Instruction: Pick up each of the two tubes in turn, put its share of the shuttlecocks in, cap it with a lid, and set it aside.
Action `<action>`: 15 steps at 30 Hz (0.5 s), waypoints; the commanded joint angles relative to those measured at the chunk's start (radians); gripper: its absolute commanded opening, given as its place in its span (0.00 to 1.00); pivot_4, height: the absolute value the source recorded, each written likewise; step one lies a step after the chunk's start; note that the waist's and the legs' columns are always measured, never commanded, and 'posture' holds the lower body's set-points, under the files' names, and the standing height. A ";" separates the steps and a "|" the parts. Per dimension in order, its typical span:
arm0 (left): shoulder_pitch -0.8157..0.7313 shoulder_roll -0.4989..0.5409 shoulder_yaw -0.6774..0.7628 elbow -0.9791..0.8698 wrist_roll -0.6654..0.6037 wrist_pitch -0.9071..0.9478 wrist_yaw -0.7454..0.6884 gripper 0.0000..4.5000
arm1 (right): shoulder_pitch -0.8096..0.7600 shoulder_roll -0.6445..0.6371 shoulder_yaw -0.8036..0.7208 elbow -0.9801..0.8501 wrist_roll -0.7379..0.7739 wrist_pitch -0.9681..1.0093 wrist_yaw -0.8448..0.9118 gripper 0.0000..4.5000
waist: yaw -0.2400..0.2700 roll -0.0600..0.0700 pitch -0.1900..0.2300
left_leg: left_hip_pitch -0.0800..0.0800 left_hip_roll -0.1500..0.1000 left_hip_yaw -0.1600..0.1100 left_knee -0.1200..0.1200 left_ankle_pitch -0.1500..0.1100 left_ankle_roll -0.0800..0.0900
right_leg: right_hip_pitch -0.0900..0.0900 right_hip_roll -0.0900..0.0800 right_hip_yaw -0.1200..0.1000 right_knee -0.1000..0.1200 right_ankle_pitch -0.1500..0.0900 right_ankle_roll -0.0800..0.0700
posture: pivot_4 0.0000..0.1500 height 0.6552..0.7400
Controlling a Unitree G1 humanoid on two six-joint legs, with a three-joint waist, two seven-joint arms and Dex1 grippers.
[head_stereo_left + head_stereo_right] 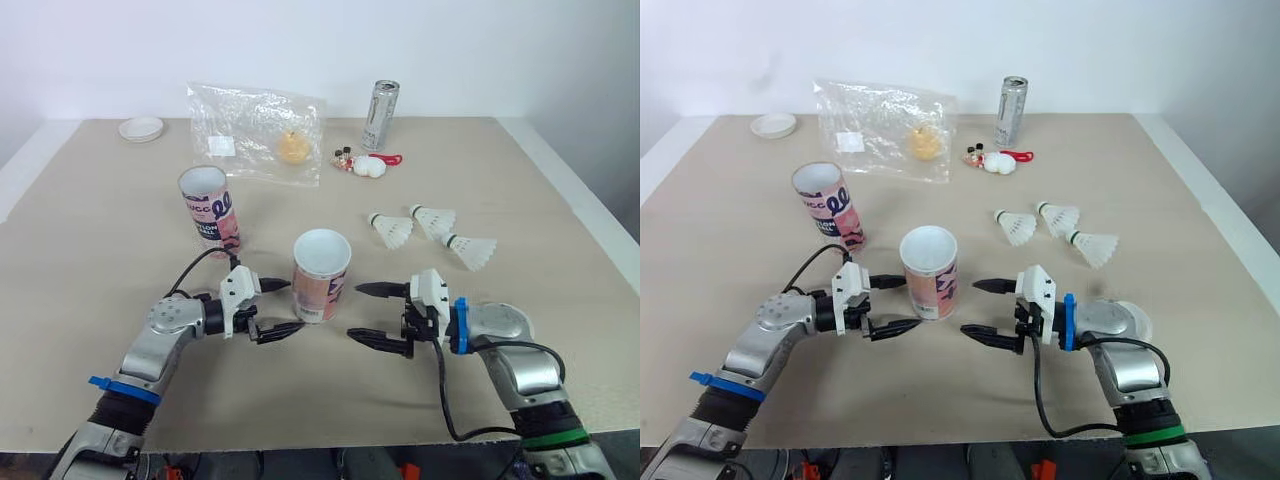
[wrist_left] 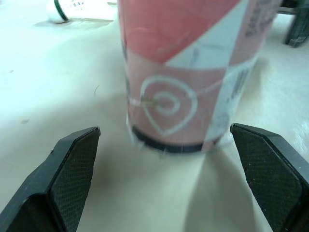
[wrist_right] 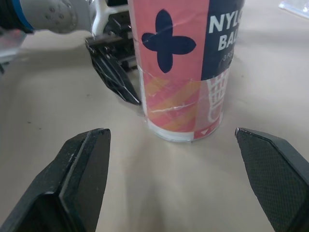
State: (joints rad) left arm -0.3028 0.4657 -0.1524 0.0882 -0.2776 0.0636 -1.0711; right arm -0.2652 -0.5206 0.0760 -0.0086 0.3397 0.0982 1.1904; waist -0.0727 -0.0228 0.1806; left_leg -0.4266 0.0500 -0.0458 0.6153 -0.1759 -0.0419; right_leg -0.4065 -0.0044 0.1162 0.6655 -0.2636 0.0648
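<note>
Found nothing loaded or capped: near tube (image 1: 321,275) upright, untouched, between left gripper (image 1: 292,305) and right gripper (image 1: 354,311), both spread wide; far tube (image 1: 208,208) open behind it to the left, three shuttlecocks (image 1: 432,220) loose well to its right.

A beige table (image 1: 90,230) stands against what looks like a white wall (image 1: 300,50).
</note>
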 commanded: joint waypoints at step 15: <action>0.153 0.063 0.063 -0.257 -0.083 0.069 0.036 1.00 | -0.150 0.104 0.100 0.210 -0.051 -0.111 0.024 0.98 | 0.000 0.000 0.000 | 0.000 0.000 0.000 0.000 0.000 0.000 | 0.000 0.000 -0.001 0.000 0.000 -0.001 | 1.00 1.00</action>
State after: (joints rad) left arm -0.1518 0.5227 -0.1081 -0.1269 -0.3448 0.1313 -1.0449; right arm -0.3955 -0.4251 0.1741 0.2053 0.2862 0.0053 1.2045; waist -0.0729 -0.0230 0.1809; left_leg -0.4262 0.0504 -0.0461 0.6155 -0.1761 -0.0421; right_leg -0.4063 -0.0044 0.1156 0.6659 -0.2634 0.0641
